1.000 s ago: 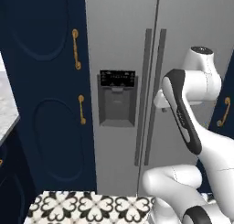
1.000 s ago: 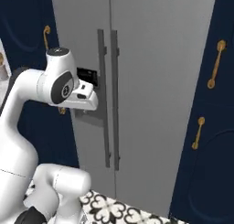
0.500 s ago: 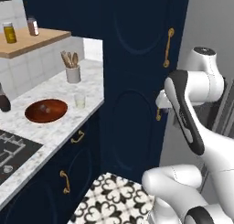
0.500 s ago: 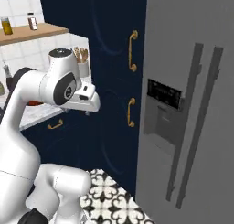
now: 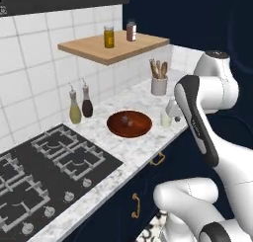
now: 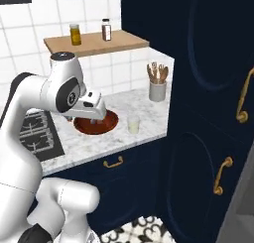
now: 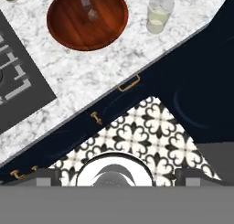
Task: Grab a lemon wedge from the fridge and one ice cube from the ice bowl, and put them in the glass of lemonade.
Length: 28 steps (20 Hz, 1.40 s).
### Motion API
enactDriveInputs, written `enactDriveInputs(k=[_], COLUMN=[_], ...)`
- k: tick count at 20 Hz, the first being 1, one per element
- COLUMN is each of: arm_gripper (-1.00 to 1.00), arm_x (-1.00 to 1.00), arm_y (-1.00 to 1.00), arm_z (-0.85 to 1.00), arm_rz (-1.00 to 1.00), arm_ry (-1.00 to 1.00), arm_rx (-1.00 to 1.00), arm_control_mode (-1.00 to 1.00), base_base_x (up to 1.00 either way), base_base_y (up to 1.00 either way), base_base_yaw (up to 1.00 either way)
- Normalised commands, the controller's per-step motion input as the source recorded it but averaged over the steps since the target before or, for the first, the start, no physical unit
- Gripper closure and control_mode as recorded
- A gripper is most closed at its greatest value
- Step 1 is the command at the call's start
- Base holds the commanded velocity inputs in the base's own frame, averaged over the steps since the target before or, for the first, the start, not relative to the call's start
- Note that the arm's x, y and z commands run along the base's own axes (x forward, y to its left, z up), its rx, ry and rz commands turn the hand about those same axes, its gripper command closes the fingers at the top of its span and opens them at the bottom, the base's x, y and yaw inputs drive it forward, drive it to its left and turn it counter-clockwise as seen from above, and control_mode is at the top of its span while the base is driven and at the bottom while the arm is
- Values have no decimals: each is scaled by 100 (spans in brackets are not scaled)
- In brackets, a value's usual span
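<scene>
The reddish-brown ice bowl (image 7: 87, 19) sits on the marble counter with two ice cubes (image 7: 93, 13) in it. It also appears in the base views (image 5: 129, 124) (image 6: 96, 123). The glass of lemonade (image 7: 160, 13) (image 5: 166, 118) (image 6: 133, 124) stands just to the bowl's right, near the counter's end. My gripper (image 7: 117, 176) is open and holds nothing, hanging above the floor in front of the counter, short of both. The hand (image 6: 94, 112) (image 5: 172, 107) is higher than the bowl. A grey edge of the fridge (image 6: 245, 197) shows at far right. The lemon wedge is out of view.
A black gas stove (image 5: 44, 162) lies left of the bowl, with two bottles (image 5: 75, 110) behind it. A utensil crock (image 6: 157, 88) stands at the back right, and a wooden shelf (image 5: 113, 48) with two jars hangs above. Tall navy cabinets (image 6: 208, 88) rise to the right.
Both base views have swung left, from the fridge doors past the navy cabinets to the counter with the bowl and glass. The arm keeps its pose and the gripper stays open.
</scene>
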Motion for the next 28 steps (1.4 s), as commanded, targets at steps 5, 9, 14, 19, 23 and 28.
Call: enactDriveInputs(k=[5, 9, 14, 19, 23, 28], arm_gripper=[-100, -100, -100, -100, -100, -100], arm_x=[0, 0, 0, 0, 0, 0], arm_y=[0, 0, 0, 0, 0, 0], arm_z=[0, 0, 0, 0, 0, 0], arm_rz=[0, 0, 0, 0, 0, 0], arm_ry=[0, 0, 0, 0, 0, 0], arm_rx=[0, 0, 0, 0, 0, 0], arm_control_mode=[100, 100, 100, 100, 100, 100], base_base_x=[79, 72, 49, 39, 30, 45], base_base_y=[6, 0, -35, -64, -77, -33], base_base_yaw=[40, 33, 19, 17, 18, 13])
